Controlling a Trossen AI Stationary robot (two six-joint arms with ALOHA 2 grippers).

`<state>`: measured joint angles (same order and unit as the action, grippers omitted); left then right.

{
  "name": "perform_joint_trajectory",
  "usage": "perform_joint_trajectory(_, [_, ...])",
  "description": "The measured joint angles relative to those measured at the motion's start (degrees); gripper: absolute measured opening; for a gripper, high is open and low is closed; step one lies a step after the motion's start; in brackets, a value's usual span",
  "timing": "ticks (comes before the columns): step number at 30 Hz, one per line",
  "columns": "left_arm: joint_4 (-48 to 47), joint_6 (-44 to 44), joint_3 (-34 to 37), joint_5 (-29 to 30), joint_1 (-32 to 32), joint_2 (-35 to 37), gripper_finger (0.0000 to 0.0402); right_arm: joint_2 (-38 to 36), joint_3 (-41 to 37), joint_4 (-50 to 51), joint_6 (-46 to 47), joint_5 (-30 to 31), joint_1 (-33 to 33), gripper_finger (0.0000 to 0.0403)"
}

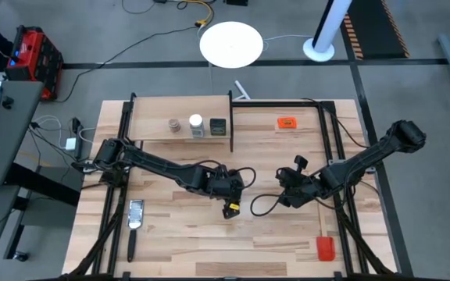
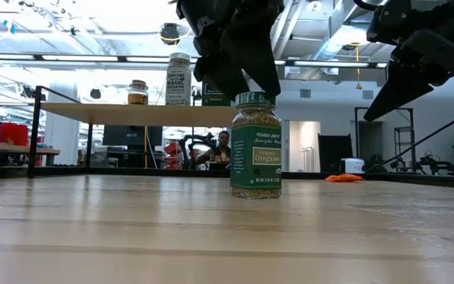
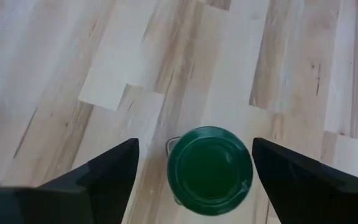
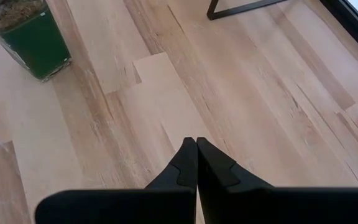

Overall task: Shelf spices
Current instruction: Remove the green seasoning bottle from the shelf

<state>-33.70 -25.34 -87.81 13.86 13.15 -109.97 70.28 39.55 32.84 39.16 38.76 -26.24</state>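
Oregano, in a green-lidded jar, stands upright on the bare wooden table near its middle, well apart from the shelf at the far left of the table, where the brownish jar, the clear jar with a white lid and the black tin already stand in a row. My left gripper hangs directly over the jar with its fingers spread wide, one on each side of the green lid and not touching it; it holds nothing. My right gripper waits off to the right of the jar, fingers pressed together and empty. I judge the main risk to be tipping: the jar is tall and narrow, so if I come down off centre a finger could strike the lid edge and knock it over or skid it across the smooth wood. Closing only on the lid could let the jar swing or slip on the way to the shelf. Placing it could also bump the three containers there, since they stand close together. In the low view the label reads "Trader Joe's" and "Organic Oregano"; smaller print below is too fine to read. The white-lidded jar carries writing I cannot make out for certain.
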Motion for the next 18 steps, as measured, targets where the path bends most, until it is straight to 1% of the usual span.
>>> perform_joint_trajectory(4, [0.0,0.0,-0.1,-0.1,0.0,-1.0,0.0304,0.0,0.0,0.0,0.0,0.0,0.0,0.0005])
perform_joint_trajectory(7, [0.2,0.2,-0.1,-1.3,-0.3,-2.5,0.0304,0.0,0.0,-0.1,0.0,0.0,0.0,0.0005])
perform_joint_trajectory(14, [0.1,0.3,-0.1,-1.9,-0.8,-2.7,0.0303,0.0,0.0,-0.1,-0.1,-0.1,0.0,0.0005])
perform_joint_trajectory(18, [0.2,0.5,-0.1,-2.1,-0.8,-2.7,0.028,0.0,0.0,0.0,-0.1,-0.1,0.0,0.0005])
